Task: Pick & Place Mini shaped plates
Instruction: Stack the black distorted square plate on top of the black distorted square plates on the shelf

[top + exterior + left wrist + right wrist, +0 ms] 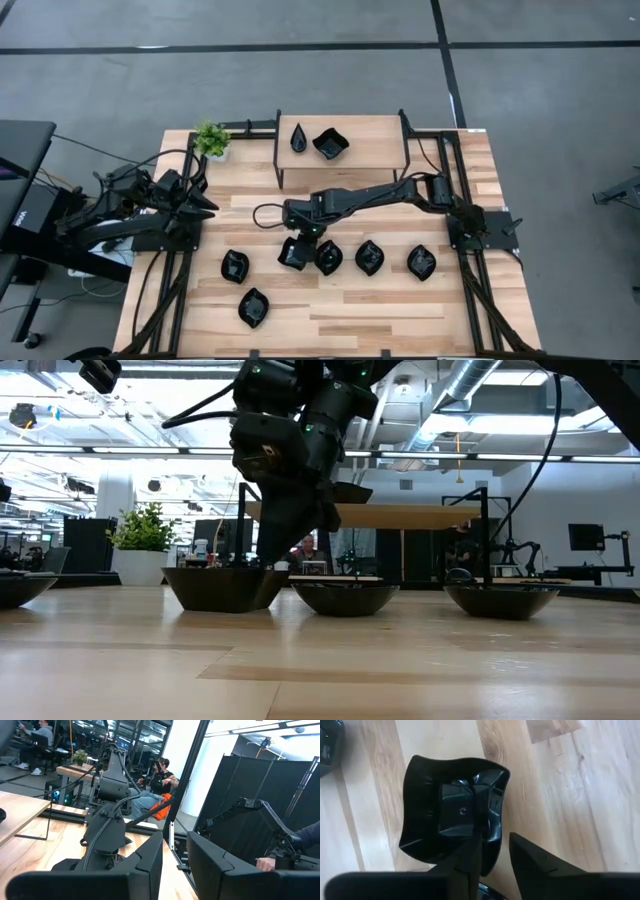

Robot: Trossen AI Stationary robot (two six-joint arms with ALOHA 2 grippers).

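Note:
Several glossy black mini shaped plates lie on the wooden table. A wavy-edged square plate [293, 253] [450, 810] rests flat on its base, at the left end of a row with three leaf-shaped ones [328, 257] [370, 258] [421, 262]. My right gripper [300, 240] [495, 862] slants down over the square plate and is open, one finger over its hollow and one outside its rim. My left gripper [205, 205] [175, 865] waits open at the table's left edge, with nothing between its fingers. My right gripper straddles the square plate's rim [492, 851] at one side, coming from above at a slant. Table top shows in the gap beside the outer finger [530, 857]. Whether the inner finger [467, 860] touches the plate cannot be told. The plate sits on the table [225, 588].
Two more black plates [235, 266] [254, 307] lie toward the near left. A raised wooden shelf [370, 150] at the far side bears two plates [298, 139] [330, 143]. A small green potted plant [211, 139] stands at the far left corner.

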